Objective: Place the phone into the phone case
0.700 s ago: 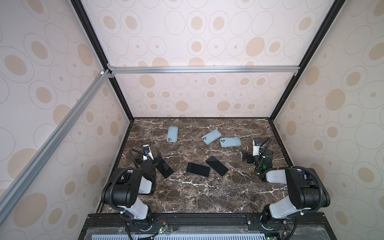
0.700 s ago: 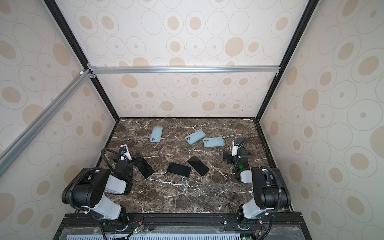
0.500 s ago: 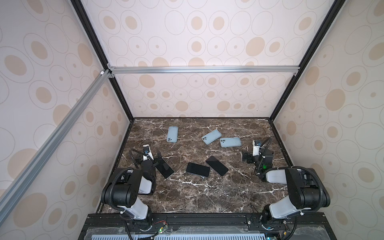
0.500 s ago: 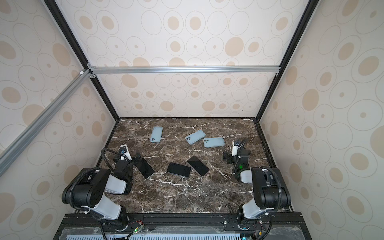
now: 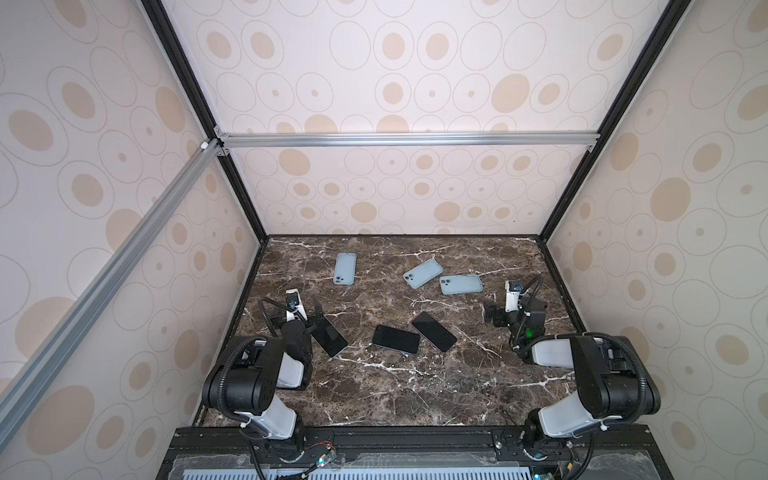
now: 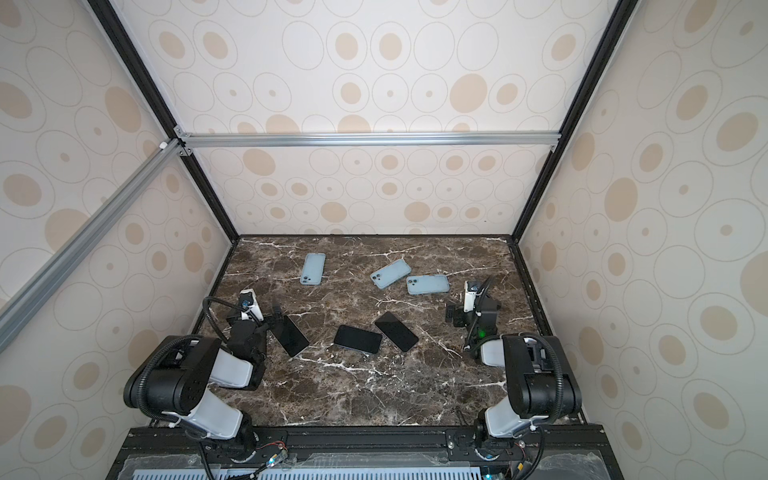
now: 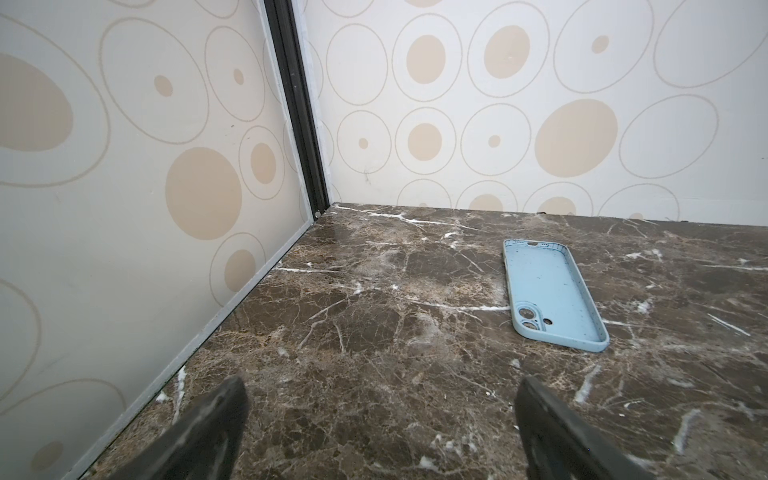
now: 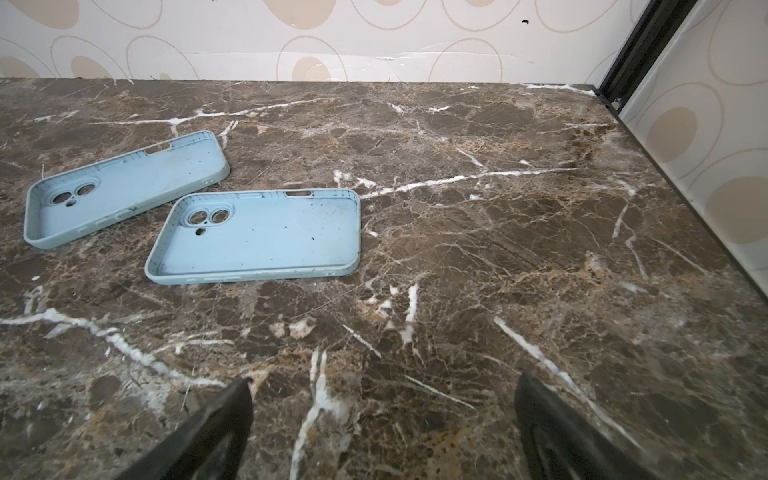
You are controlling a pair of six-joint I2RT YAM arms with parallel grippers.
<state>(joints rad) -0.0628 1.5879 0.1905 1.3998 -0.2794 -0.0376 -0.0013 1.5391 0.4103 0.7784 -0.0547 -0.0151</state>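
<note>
1. A dark brown marble tabletop with white veins forms the booth's floor.
2. Cream walls printed with tan ovals rise from the tabletop's back and sides.
3. Black corner posts stand at the tabletop's back corners.
4. A silver rail crosses the back wall, high above the tabletop.
5. Soft, even light falls on the tabletop.

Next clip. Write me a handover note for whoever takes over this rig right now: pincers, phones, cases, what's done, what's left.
Left pincer: open, empty, low over the table, close to the left phone.
Right pincer: open, empty, facing the right case.
Phones: left phone, middle phone and right phone lie bare, dark face up, mid-table.
Cases: left case, middle case and right case lie hollow side up near the back wall, all empty.
Done: nothing.
Left: pick up a phone and seat it in a case.
</note>
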